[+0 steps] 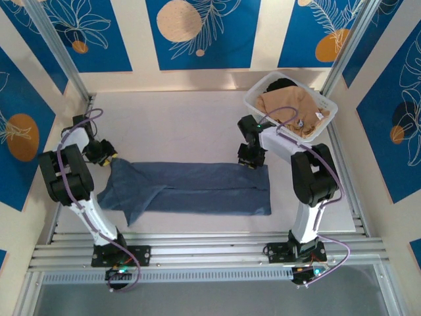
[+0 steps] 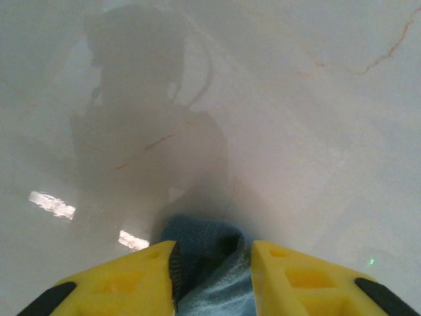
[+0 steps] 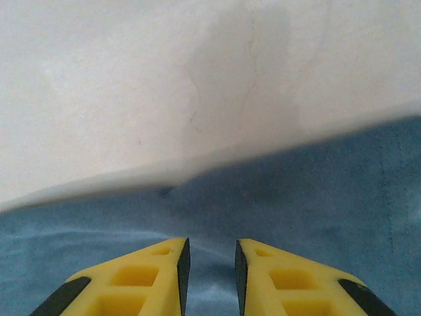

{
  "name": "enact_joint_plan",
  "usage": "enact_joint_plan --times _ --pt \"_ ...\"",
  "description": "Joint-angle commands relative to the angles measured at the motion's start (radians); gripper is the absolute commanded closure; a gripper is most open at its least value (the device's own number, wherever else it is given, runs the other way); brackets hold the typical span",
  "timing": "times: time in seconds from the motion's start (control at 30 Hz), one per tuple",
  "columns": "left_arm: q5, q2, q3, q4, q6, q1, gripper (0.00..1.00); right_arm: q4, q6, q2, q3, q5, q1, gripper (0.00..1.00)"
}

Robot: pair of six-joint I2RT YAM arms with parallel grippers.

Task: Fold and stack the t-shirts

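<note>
Cloth of the slate-blue t-shirt point(image 1: 191, 191), spread mid-table, sits between the left gripper's closing fingers at its far-left corner, likely for folding; the right gripper point(image 3: 212, 253), narrow, sits over the far-right corner, grip unclear.

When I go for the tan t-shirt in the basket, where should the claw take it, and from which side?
Pinch the raised, crumpled fold at the top of the tan t-shirt, coming straight down from above. It lies heaped in the white basket, whose walls would likely block a sideways approach, and no hem or sleeve shows clearly enough to aim for.
</note>
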Motion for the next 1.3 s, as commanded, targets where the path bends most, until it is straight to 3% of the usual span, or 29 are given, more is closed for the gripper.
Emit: enact_joint_plan --times 0.0,0.17,0.37,0.6,1.07,1.1,1.2,1.27 --pt "0.000 0.010 -0.020 0.003 0.007 -0.013 0.70 -0.004 0.013 0.033 0.024 -0.045 -0.017 0.72" --pt "-0.010 0.011 -0.045 0.025 0.000 -0.013 0.77 -0.021 0.029 0.090 0.047 -0.022 -0.030 0.72" --pt "-0.098 -0.003 -0.044 0.004 -0.002 -0.010 1.00 -0.064 0.051 0.132 0.061 0.017 -0.056 0.73" --pt "-0.167 -0.046 -0.060 -0.024 -0.012 0.006 1.00 -0.109 0.063 0.168 0.067 0.043 -0.086 0.74" --pt "-0.082 -0.076 -0.024 -0.054 -0.027 -0.001 1.00 -0.063 -0.107 0.211 0.200 -0.003 -0.102 0.73" --pt "-0.095 -0.091 -0.014 -0.071 -0.032 -0.006 0.96 -0.074 -0.117 0.210 0.218 0.006 -0.102 0.72" --pt "-0.165 -0.181 -0.011 -0.118 -0.060 -0.027 0.66 -0.096 -0.134 0.179 0.252 0.025 -0.095 0.66" --pt "-0.187 -0.255 -0.034 -0.147 -0.086 -0.043 0.61 -0.104 -0.140 0.138 0.257 0.031 -0.083 0.61"
